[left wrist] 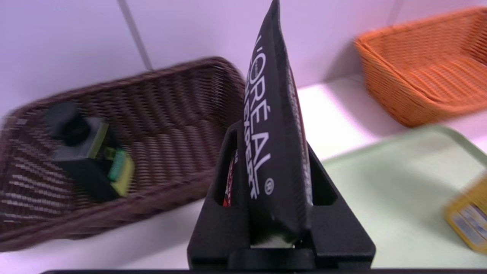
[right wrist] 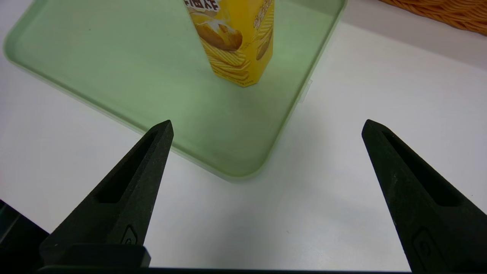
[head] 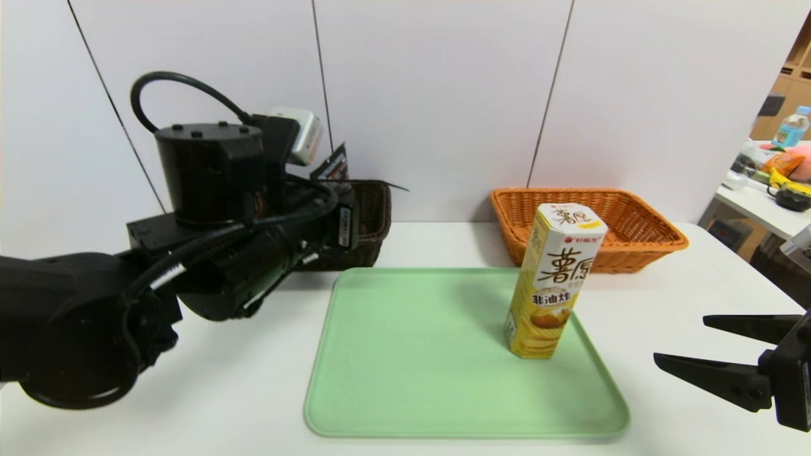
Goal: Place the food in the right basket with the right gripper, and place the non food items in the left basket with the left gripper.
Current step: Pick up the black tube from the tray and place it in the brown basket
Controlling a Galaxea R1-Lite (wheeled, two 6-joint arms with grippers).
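In the head view there are two baskets and one green tray [head: 405, 380] on the white tabletop [head: 222, 405]. At the left is one dark brown basket [left wrist: 171, 144]; the left wrist view shows one dark bottle [left wrist: 93, 160] inside it. Near this basket, the jaws of the left gripper [left wrist: 276, 152] are closed on one black packet [left wrist: 274, 125], with "L'ORÉAL" and "EXPERT" printed in white. Next, one yellow and white snack box [head: 554, 282], which reads "薯愿" and "非油炸", is standing on the tray. Behind it is one orange basket [head: 589, 253]. At the far right, the right gripper [right wrist: 267, 121] is beside the tray, its jaws wide apart, holding nothing.
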